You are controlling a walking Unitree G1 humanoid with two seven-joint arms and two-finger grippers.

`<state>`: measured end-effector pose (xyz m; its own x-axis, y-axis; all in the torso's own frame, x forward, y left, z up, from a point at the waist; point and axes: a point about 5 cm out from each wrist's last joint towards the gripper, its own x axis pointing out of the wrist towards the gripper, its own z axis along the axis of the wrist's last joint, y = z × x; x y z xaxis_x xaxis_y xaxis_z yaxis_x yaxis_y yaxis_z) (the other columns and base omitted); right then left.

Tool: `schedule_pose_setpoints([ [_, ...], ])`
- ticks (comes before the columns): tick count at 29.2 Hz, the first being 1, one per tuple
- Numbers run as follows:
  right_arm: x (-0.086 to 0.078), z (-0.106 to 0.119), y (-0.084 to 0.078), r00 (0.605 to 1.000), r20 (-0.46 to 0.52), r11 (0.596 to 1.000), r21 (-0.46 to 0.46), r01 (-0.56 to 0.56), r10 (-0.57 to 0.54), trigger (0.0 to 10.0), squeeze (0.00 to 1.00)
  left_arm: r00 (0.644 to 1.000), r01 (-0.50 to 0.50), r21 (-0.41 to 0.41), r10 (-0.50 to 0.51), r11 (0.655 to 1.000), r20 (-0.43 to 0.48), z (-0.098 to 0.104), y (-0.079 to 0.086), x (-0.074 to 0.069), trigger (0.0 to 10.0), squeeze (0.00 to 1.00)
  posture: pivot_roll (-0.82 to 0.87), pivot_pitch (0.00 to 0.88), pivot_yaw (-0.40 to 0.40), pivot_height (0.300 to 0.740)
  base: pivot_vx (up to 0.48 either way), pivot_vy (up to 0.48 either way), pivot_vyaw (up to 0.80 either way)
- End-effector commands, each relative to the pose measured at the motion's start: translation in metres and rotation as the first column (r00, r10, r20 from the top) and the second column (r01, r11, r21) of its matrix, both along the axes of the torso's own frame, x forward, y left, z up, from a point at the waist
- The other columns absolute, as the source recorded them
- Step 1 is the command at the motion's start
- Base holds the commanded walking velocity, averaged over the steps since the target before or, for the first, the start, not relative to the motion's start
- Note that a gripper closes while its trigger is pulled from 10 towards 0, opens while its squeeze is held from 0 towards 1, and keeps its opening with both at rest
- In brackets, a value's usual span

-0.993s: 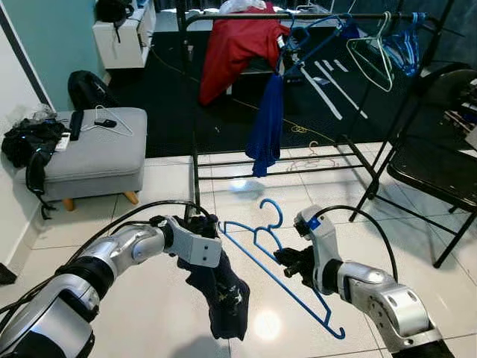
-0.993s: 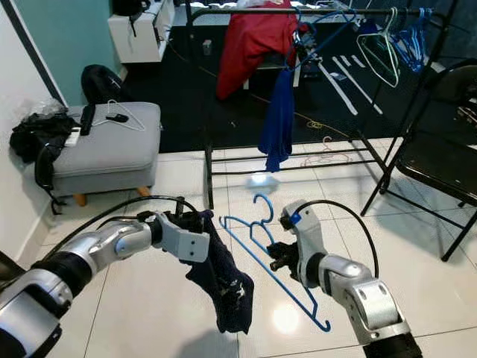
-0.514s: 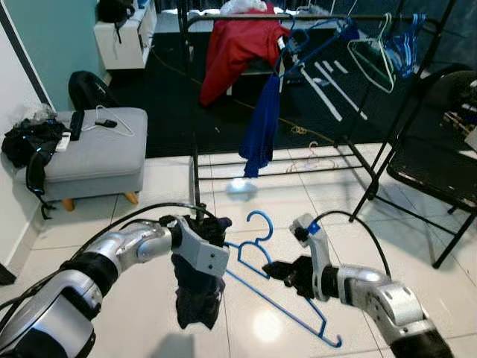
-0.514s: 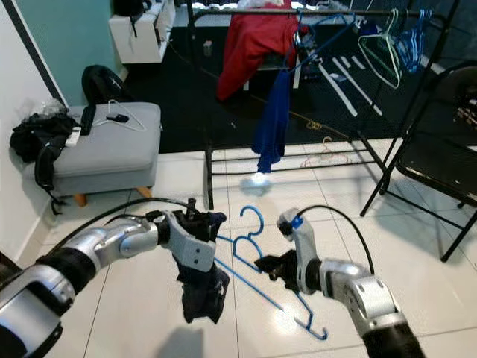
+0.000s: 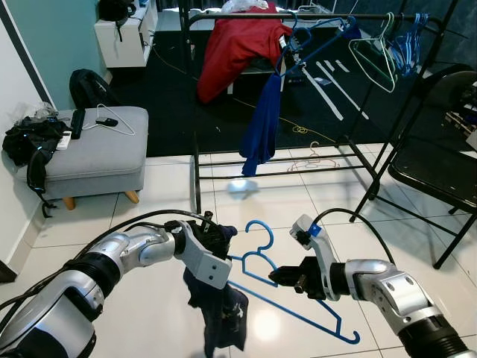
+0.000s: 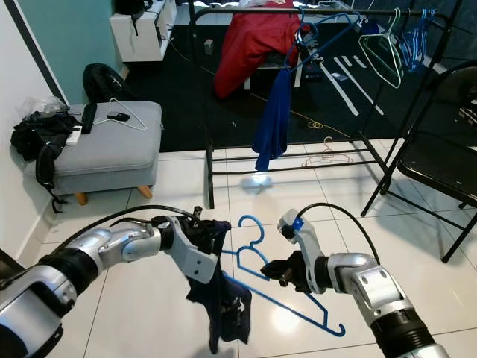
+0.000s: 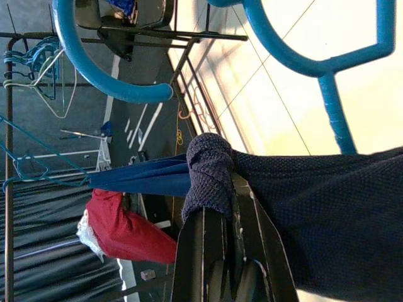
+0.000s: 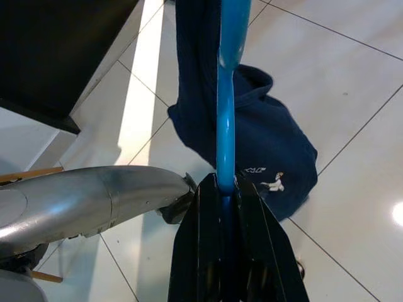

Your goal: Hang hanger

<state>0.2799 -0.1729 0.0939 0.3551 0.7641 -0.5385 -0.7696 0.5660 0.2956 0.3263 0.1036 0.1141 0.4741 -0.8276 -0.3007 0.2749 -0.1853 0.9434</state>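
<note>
Above the white tiled floor (image 5: 149, 321), in front of the robot, both arms are raised and close together. The left gripper (image 5: 217, 237) has its jaws clamped tight on a bunched fold of a dark navy garment (image 5: 223, 313), which hangs down from the grip, clear of the floor. The right gripper (image 5: 285, 277) has its jaws closed on the shoulder of a blue hanger (image 5: 298, 309), holding it tilted, hook (image 5: 260, 226) up and just beside the left gripper, far end sloping down past the right arm. In the left wrist view the hook (image 7: 101, 69) curves right next to the pinched cloth (image 7: 211, 173). Further back stands a black clothes rack (image 5: 195, 112) with a red garment (image 5: 235, 45), a blue garment (image 5: 261, 123) and several hangers (image 5: 380, 52). A grey ottoman (image 5: 93, 153) sits to the left, a black folding chair (image 5: 440, 164) to the right.
</note>
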Motion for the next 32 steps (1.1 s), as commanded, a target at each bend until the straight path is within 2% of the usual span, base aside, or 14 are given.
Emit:
schedule_pose_setpoints([
  [1, -0.004, 0.000, 0.000, 0.999, -0.038, 0.999, 0.031, -0.029, 0.030, 10.0, 0.00, 0.999, 0.042, 0.006, -0.043, 0.999, 0.020, 0.003, -0.005, -0.001, 10.0, 0.00, -0.05, 0.088, -0.018, 0.740, 0.000, 0.000, 0.00],
  [4, -0.010, -0.003, -0.001, 0.994, -0.078, 0.997, 0.040, -0.068, 0.071, 10.0, 0.00, 0.999, 0.047, 0.016, -0.048, 0.999, 0.025, 0.003, -0.004, -0.001, 10.0, 0.00, -0.05, 0.087, -0.018, 0.740, 0.000, 0.000, 0.00],
  [7, -0.024, -0.008, -0.010, 0.977, -0.149, 0.987, -0.030, -0.157, 0.151, 10.0, 0.00, 0.999, 0.027, 0.035, -0.028, 0.999, 0.035, 0.003, -0.002, 0.003, 10.0, 0.00, -0.05, 0.081, -0.019, 0.740, 0.000, 0.000, 0.00],
  [9, -0.026, -0.009, -0.019, 0.978, -0.159, 0.983, -0.099, -0.152, 0.135, 10.0, 0.00, 0.999, 0.002, 0.042, -0.003, 0.999, 0.036, 0.003, 0.000, 0.005, 10.0, 0.00, -0.05, 0.077, -0.019, 0.740, 0.000, 0.000, 0.00],
  [10, -0.026, -0.009, -0.019, 0.978, -0.159, 0.983, -0.099, -0.152, 0.135, 10.0, 0.00, 0.999, 0.002, 0.042, -0.003, 0.999, 0.036, 0.003, 0.000, 0.005, 10.0, 0.00, -0.05, 0.077, -0.019, 0.740, 0.000, 0.000, 0.00],
  [13, -0.029, -0.012, -0.036, 0.981, -0.155, 0.959, -0.242, -0.148, 0.113, 10.0, 0.00, 0.999, -0.020, 0.053, 0.018, 0.998, 0.039, 0.001, 0.002, 0.007, 10.0, 0.00, -0.06, 0.071, -0.017, 0.740, 0.000, 0.000, 0.00],
  [15, -0.029, -0.012, -0.040, 0.981, -0.155, 0.952, -0.265, -0.152, 0.114, 10.0, 0.00, 0.999, -0.022, 0.055, 0.019, 0.998, 0.040, 0.001, 0.003, 0.007, 10.0, 0.00, -0.06, 0.071, -0.017, 0.740, 0.000, 0.000, 0.00],
  [20, -0.036, -0.012, -0.046, 0.970, -0.180, 0.944, -0.261, -0.204, 0.160, 10.0, 0.00, 0.999, -0.011, 0.047, 0.008, 0.999, 0.046, 0.003, -0.002, 0.008, 10.0, 0.00, -0.06, 0.068, -0.015, 0.740, 0.000, 0.000, 0.00],
  [25, -0.036, -0.014, -0.048, 0.972, -0.186, 0.945, -0.267, -0.191, 0.144, 10.0, 0.00, 0.999, -0.011, 0.013, 0.010, 1.000, 0.047, 0.006, -0.005, 0.009, 10.0, 0.00, -0.06, 0.071, -0.015, 0.740, 0.000, 0.000, 0.00],
  [26, -0.032, -0.017, -0.050, 0.981, -0.173, 0.952, -0.272, -0.138, 0.092, 10.0, 0.00, 0.999, -0.011, -0.012, 0.012, 1.000, 0.044, 0.008, -0.007, 0.008, 10.0, 0.00, -0.06, 0.075, -0.019, 0.740, 0.000, 0.000, 0.00],
  [27, -0.032, -0.017, -0.050, 0.981, -0.173, 0.952, -0.272, -0.138, 0.092, 10.0, 0.00, 0.999, -0.011, -0.012, 0.012, 1.000, 0.044, 0.008, -0.007, 0.008, 10.0, 0.00, -0.06, 0.075, -0.019, 0.740, 0.000, 0.000, 0.00],
  [28, -0.026, -0.020, -0.051, 0.989, -0.144, 0.961, -0.270, -0.057, 0.018, 10.0, 0.00, 0.999, -0.009, -0.029, 0.011, 1.000, 0.044, 0.010, -0.008, 0.008, 10.0, 0.00, -0.05, 0.079, -0.023, 0.740, 0.000, 0.000, 0.00],
  [31, -0.026, -0.020, -0.051, 0.989, -0.144, 0.961, -0.270, -0.057, 0.018, 10.0, 0.00, 0.999, -0.009, -0.029, 0.011, 1.000, 0.044, 0.010, -0.008, 0.008, 10.0, 0.00, -0.05, 0.079, -0.023, 0.740, 0.000, 0.000, 0.00],
  [32, -0.026, -0.014, -0.042, 0.992, -0.123, 0.980, -0.198, -0.032, 0.007, 10.0, 0.00, 0.999, -0.024, -0.035, 0.025, 0.999, 0.036, 0.009, -0.007, 0.008, 10.0, 0.00, -0.05, 0.081, -0.024, 0.740, 0.000, 0.000, 0.00],
])
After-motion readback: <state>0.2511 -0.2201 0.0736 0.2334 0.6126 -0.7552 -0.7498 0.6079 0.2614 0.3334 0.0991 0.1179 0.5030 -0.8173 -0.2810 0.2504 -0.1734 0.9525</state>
